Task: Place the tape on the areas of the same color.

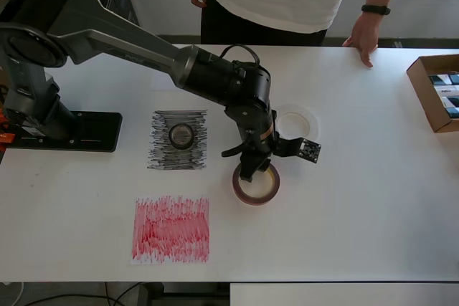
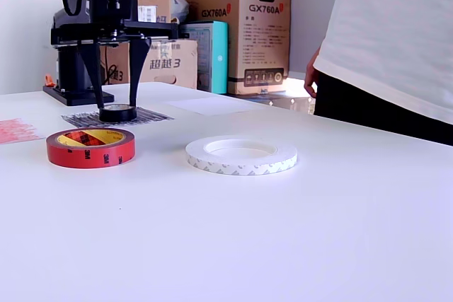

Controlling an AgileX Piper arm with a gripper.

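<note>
The hand (image 2: 115, 68) hangs with fingers apart, poised just above the red roll (image 2: 90, 147), which lies flat on the desk (image 2: 297, 238): glossy red band, yellowish core. Judging by this, the red roll's pickup is in hand; next, descend, straddle its wall, close. The red patch (image 1: 171, 229) is near, the black roll (image 1: 181, 135) already on its black patch (image 1: 161, 155).

black tape ring (image 1: 181, 135) flat on black patch (image 1: 178, 140) | red tape ring (image 2: 90, 147) flat on bare surface (image 2: 297, 231) | white tape ring (image 2: 241, 155) flat, beside it | red patch (image 1: 171, 229) bare
</note>
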